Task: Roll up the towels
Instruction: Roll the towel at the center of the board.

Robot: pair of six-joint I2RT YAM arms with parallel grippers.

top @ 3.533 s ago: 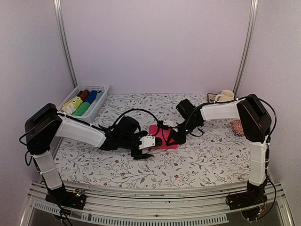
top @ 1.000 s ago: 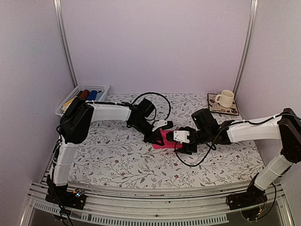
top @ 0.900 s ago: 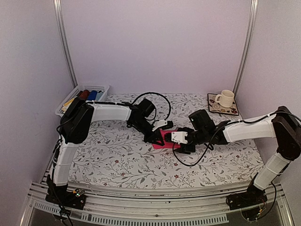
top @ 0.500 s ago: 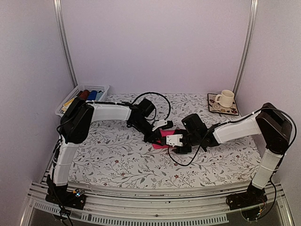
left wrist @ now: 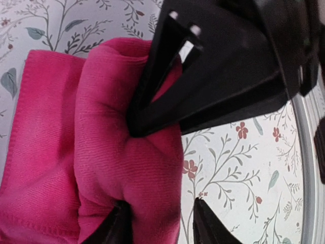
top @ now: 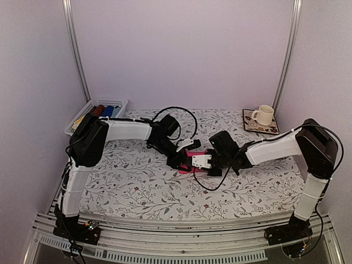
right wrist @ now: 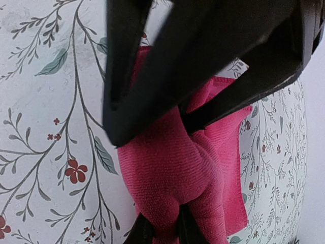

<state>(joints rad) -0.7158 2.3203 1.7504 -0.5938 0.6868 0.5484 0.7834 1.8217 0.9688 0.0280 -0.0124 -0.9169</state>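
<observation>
The hot pink towel (top: 188, 165) lies mid-table, one end rolled into a thick fold (left wrist: 122, 168). My right gripper (top: 200, 164) is shut on the roll's edge, with cloth pinched between its fingertips (right wrist: 163, 229). My left gripper (top: 183, 160) faces it from the left. Its fingers straddle the roll (left wrist: 161, 226), one against the cloth, the other on the table just beside it. The flat part of the towel (right wrist: 228, 152) lies behind the roll. The lime-yellow towel is not clearly in view.
A white basket (top: 114, 102) with dark red and blue rolls (top: 103, 110) stands at the back left, partly behind my left arm. A cream cup (top: 264, 114) sits on a coaster (top: 272, 131) at the back right. A black cable loops over the towel.
Both arms have changed pose since the earliest frame. Over the last second my right gripper slid left onto the pink roll, and its elbow swung up. My left gripper stayed at the roll.
</observation>
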